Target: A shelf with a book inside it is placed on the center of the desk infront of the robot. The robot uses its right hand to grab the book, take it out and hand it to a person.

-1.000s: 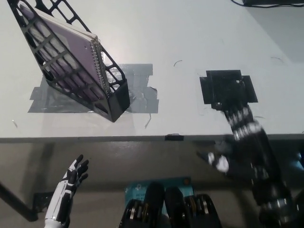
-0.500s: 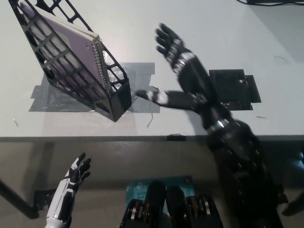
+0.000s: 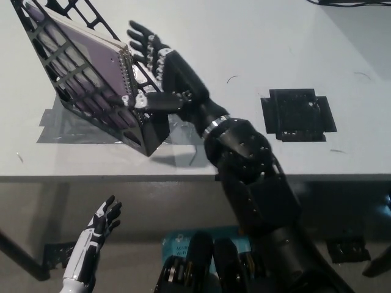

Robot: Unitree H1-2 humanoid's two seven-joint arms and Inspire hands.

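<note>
Black right robot hand (image 3: 160,72) beside book (image 3: 91,67)

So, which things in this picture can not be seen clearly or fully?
- Head view: the shelf is cut off by the top edge.
- The book cover is hidden behind the shelf's lattice; no title is readable.
- Whether the right hand touches the book: its thumb overlaps the spiral edge, so contact is unclear.
- The left hand rests open below the desk edge, its arm cut off at the bottom.
</note>
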